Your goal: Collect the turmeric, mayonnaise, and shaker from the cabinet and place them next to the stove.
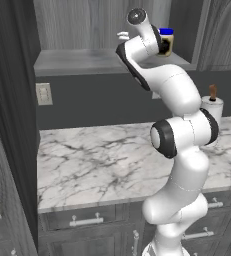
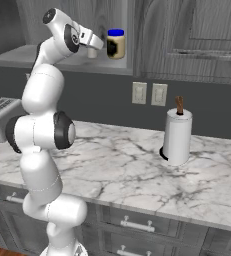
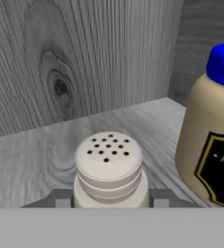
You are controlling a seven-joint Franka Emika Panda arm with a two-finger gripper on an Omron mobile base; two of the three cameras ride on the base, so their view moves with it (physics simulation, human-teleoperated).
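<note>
Fingers (image 3: 60, 197) are pinched in snug on either side of the shaker (image 3: 108, 169) at the bottom middle of the hand view, so the gripper (image 3: 108, 199) is pretty much closed on it; the shaker's holed top sits dead centre between the tips, still standing upright on the cabinet (image 3: 147, 121) shelf; just to its right, close but not touching as far as I can see, is the mayo (image 3: 210, 131) with its blue lid, filling the right edge of the frame; behind both is the wood-grain back wall. From the right base view the gripper (image 2: 93, 49) is up in the upper left at the open shelf, the mayo (image 2: 115, 44) right beside it; lower right on the marble counter (image 2: 112, 170) stands a paper-towel roll (image 2: 177, 136); two wall outlets (image 2: 148, 93) sit behind it.
</note>
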